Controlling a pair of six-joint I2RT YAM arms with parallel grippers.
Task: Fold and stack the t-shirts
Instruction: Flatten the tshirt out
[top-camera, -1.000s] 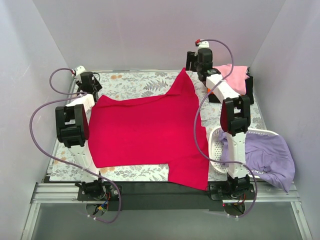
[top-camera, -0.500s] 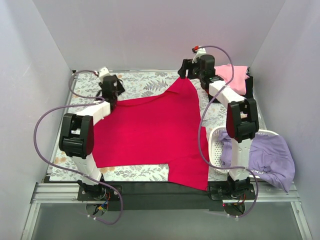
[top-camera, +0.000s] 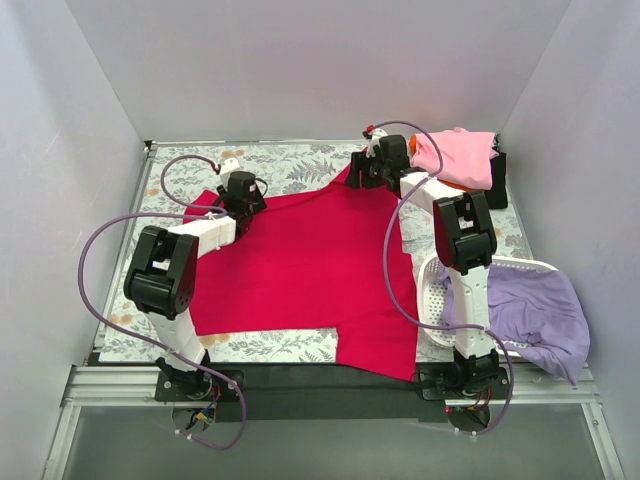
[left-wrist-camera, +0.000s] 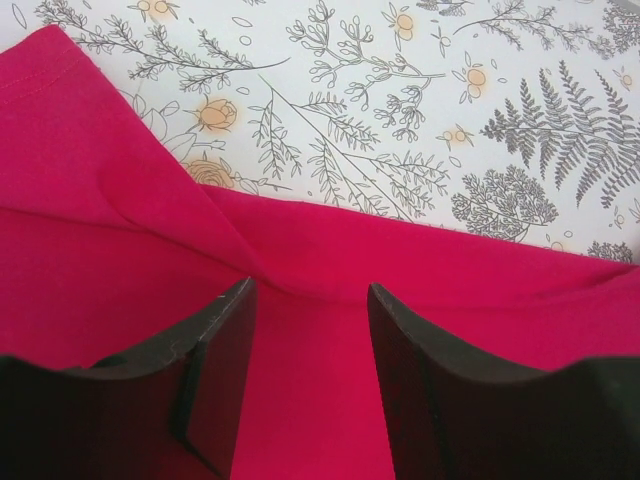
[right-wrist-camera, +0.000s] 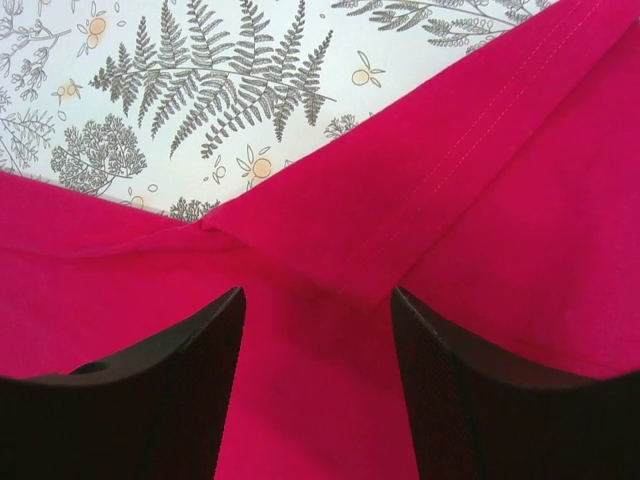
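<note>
The large crimson-red t-shirt (top-camera: 300, 260) lies spread on the floral table, its near right part hanging over the front edge. My left gripper (top-camera: 241, 190) is open over the shirt's far left edge; in the left wrist view (left-wrist-camera: 310, 290) red cloth (left-wrist-camera: 300, 260) with a fold lies under the parted jaws. My right gripper (top-camera: 366, 172) is open over the far right corner; the right wrist view (right-wrist-camera: 318, 295) shows a folded hem (right-wrist-camera: 420, 190) just ahead. The pink tee (top-camera: 455, 155) lies at the back right over an orange one (top-camera: 456, 185). The lavender tee (top-camera: 540, 312) hangs in the basket.
A white mesh basket (top-camera: 432, 290) stands tilted at the right front edge. A dark stand (top-camera: 497, 172) carries the pink and orange tees at the back right. Grey walls enclose the table on three sides. Purple cables loop from both arms.
Both grippers have moved inward along the shirt's far edge, the left one rightward, the right one leftward and nearer. The shirt's far edge has shifted inward, and its raised far right peak has dropped.
</note>
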